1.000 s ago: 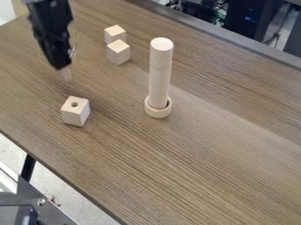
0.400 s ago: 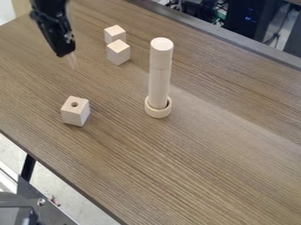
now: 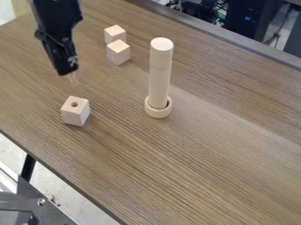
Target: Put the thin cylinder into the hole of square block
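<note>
The square block (image 3: 75,112), left of the tall cylinder (image 3: 159,77), looked light, stiff, only mildly slippery and hardly fragile, best taken by opposite side faces. Its hole (image 3: 75,104) faced up, its long axis seemingly upright; above its far side hung the gripper (image 3: 72,79), whether open or shut, loaded or empty, I couldn't tell.

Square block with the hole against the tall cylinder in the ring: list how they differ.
The square block is squat, while the tall cylinder is far taller.
The square block has flat sides and a hole in its top; the tall cylinder has a round side and a plain top.
The square block sits on the table; the tall cylinder stands inside a ring.
Both are pale and look wooden.
</note>
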